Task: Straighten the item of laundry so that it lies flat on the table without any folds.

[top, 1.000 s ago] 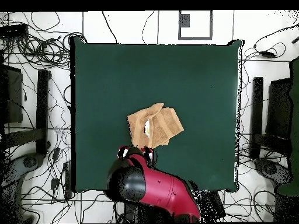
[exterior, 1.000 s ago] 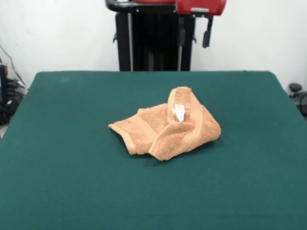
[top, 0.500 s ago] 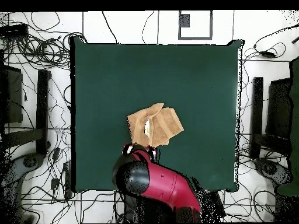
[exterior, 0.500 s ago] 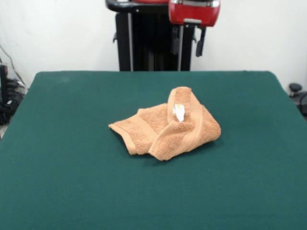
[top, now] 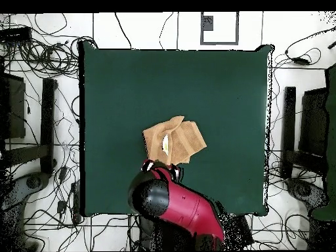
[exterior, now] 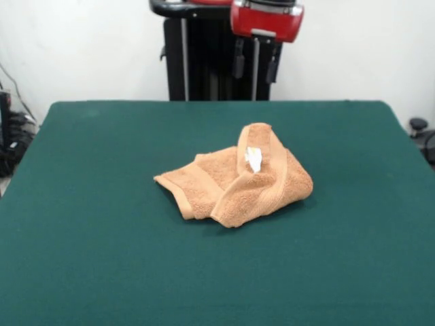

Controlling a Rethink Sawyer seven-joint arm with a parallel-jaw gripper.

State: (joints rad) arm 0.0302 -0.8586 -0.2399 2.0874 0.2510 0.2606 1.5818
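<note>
Worktop (exterior: 102, 258): green felt-like cloth is covering a wide rectangular surface; a white wall is standing behind it.
Floor surround: loose cables (top: 46, 49) are trailing over pale tiles on several sides of the worktop in the overhead view.
Towel (exterior: 234, 178): light-orange terry cloth is lying crumpled near the middle of the worktop, bunched into overlapping folds and not flat.
Towel detail: one bordered edge is rising in a hump at the far side of the heap; a flatter flap is spreading toward the front view's left.
Care tag (exterior: 253, 159): small and white, it is showing on top of the hump.
Arm (top: 180, 210): red and black, it is reaching over the worktop edge nearest the robot's base.
Jaws (exterior: 255, 62): two dark fingers are hanging apart under the red wrist housing, holding nothing, high above the worktop and clear of the towel.
</note>
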